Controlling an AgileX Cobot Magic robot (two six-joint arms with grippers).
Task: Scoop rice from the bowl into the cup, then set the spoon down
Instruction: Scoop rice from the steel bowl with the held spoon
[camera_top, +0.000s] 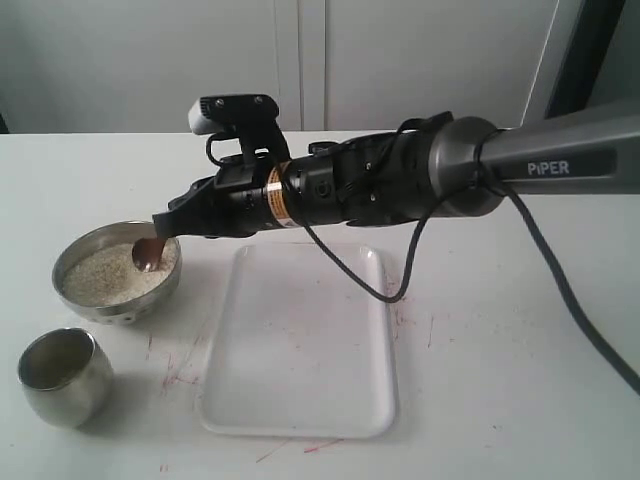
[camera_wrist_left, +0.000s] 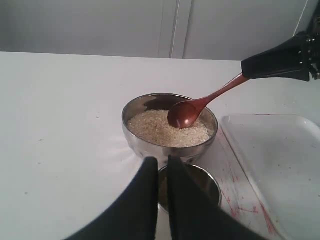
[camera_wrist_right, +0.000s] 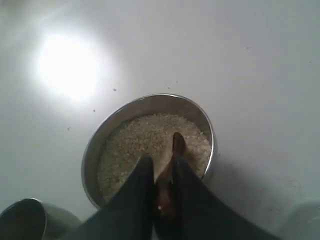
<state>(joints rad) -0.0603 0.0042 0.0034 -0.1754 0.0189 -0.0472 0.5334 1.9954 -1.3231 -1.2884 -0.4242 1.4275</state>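
Tool (camera_wrist_right: 161, 164) clamped on spoon (camera_wrist_right: 178, 142), its tip over rice (camera_wrist_right: 130, 150) in bowl (camera_wrist_right: 120, 114), cup (camera_wrist_right: 25, 220) beside

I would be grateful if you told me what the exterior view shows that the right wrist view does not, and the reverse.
Only the exterior view shows the whole tray beside the bowl, and the long arm with its cable. Only the right wrist view shows a bright glare on the table and looks down between the right gripper's fingers at the handle of the spoon. Both show the bowl filled with rice, the spoon's tip over the rice, and the cup near the bowl.
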